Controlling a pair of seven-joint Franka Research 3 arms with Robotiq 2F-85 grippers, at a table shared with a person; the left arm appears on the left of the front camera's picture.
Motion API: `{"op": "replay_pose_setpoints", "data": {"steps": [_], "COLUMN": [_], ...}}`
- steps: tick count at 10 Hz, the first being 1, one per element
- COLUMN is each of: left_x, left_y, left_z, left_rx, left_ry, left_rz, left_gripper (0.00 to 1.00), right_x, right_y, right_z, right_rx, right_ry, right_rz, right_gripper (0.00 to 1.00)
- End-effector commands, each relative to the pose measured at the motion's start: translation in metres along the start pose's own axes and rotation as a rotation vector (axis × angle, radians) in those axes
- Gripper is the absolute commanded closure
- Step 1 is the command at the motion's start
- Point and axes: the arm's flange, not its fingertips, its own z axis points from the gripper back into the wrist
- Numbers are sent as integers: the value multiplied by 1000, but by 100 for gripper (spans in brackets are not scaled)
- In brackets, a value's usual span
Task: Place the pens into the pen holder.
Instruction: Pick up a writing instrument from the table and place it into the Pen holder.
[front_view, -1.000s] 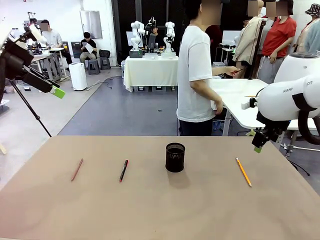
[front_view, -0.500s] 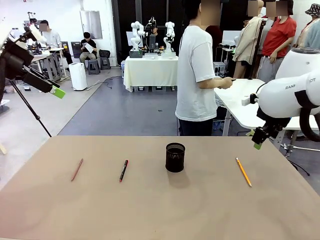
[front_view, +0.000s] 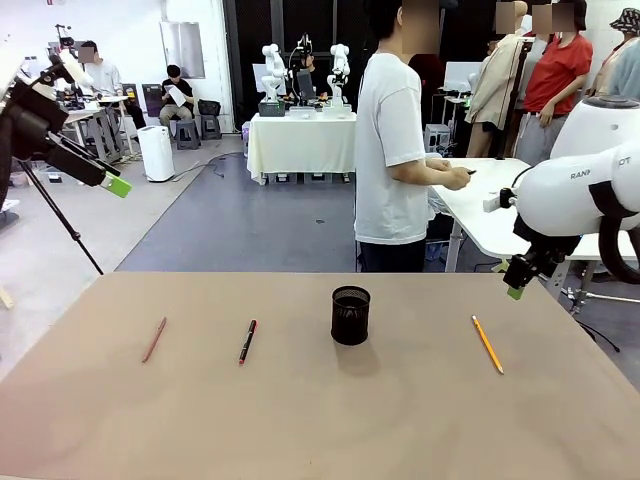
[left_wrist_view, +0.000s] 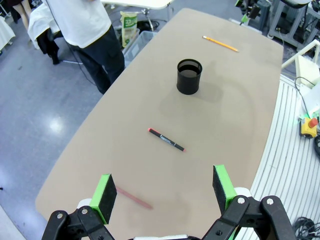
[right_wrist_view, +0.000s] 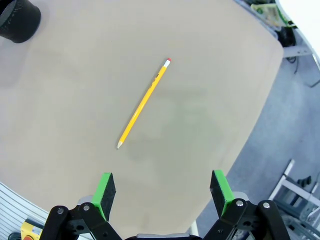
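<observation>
Bench (front_view: 320, 430) of tan colour is being shown from the robot's side, with three pens and a holder being spread across it in a loose row. At far left, the left fingers (left_wrist_view: 106, 192) are being held spread wide, gripping nothing, raised high off the bench's left end. Below them, the reddish-brown pencil (front_view: 154, 339) is lying nearest that end, its long axis running roughly front to back with a slight lean. To its right, apart from it, the black pen (front_view: 247, 341) with the red tip is lying on much the same line. Near the middle, the pen holder (front_view: 350, 314) is standing upright, with no pen sticking out of it. Farther right, the yellow pencil (front_view: 487, 343) is lying alone, angled from far-left to near-right. Above and beyond it, the right fingers (right_wrist_view: 105, 189) are being held spread, gripping nothing. In the right wrist view the pencil is lying ahead of them, its length running mostly away from them at a slant. The right arm is being judged nearer the yellow pencil, the left arm nearer the other two.
</observation>
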Motion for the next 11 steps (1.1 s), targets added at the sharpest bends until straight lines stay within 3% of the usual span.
{"op": "replay_pose_setpoints", "data": {"steps": [1, 5, 11], "left_x": [-1, -1, -1], "left_y": [-2, -2, -2], "left_z": [1, 1, 1], "left_rx": [3, 3, 3], "left_ry": [-8, -8, -8], "left_rz": [-3, -3, -3], "left_gripper": [0, 0, 0], "right_x": [21, 41, 39], "right_y": [-4, -9, 4], "right_z": [-26, -58, -112], "right_rx": [-49, -82, 19], "right_ry": [3, 26, 52], "right_rz": [-60, -143, -354], "right_gripper": [0, 0, 0]}}
